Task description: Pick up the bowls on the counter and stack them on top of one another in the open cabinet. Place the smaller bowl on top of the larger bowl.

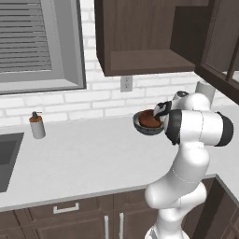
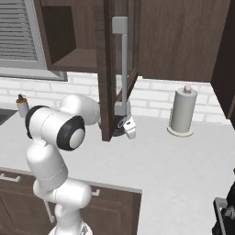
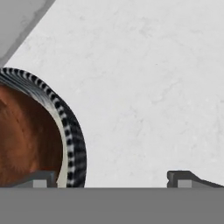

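Observation:
The smaller bowl (image 1: 149,118), glossy reddish-brown, sits nested inside the larger bowl (image 1: 145,129), which is dark grey and rests on the counter (image 1: 84,158) near the back wall. The open cabinet (image 1: 149,60) hangs just above them, its shelf floor bare. My gripper (image 1: 161,111) is open at the bowls' right rim. In the hand view the gripper (image 3: 113,179) straddles the larger bowl's striped rim (image 3: 73,144): one fingertip (image 3: 39,179) is over the reddish-brown inside (image 3: 26,140), the other is over bare counter (image 3: 144,87). In the right base view the gripper (image 2: 129,128) shows just past the cabinet door.
The cabinet's dark door (image 2: 110,69) swings out over the counter and hides the bowls from the right. A paper towel roll (image 2: 182,112) stands further right, a soap dispenser (image 1: 37,125) and a sink (image 1: 7,156) to the left. A wall outlet (image 1: 126,84) sits behind the bowls.

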